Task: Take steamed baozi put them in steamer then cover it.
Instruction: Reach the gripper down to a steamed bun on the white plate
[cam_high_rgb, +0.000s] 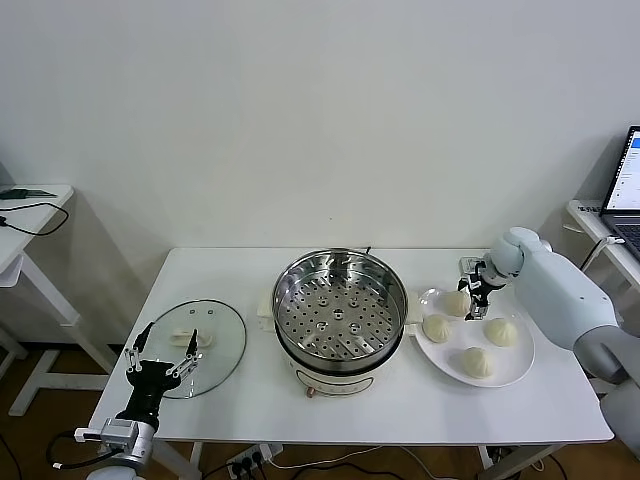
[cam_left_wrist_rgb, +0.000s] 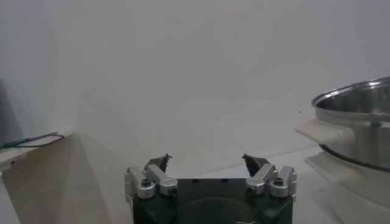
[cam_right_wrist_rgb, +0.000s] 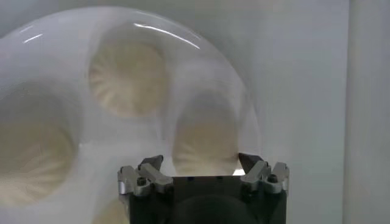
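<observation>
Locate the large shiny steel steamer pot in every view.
Head view: the large shiny steel steamer pot sits mid-table, empty.
Left wrist view: its rim and white handle show at the edge.
Right wrist view: not in it.
Shared landmark: the white table.

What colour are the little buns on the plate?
The steamed baozi are cream-white, clearest in the head view.

I saw bright, even light with soft shadows; glare streaked the plate (cam_right_wrist_rgb: 183, 36), and the nearby baozi (cam_right_wrist_rgb: 204, 143) blurred.
</observation>
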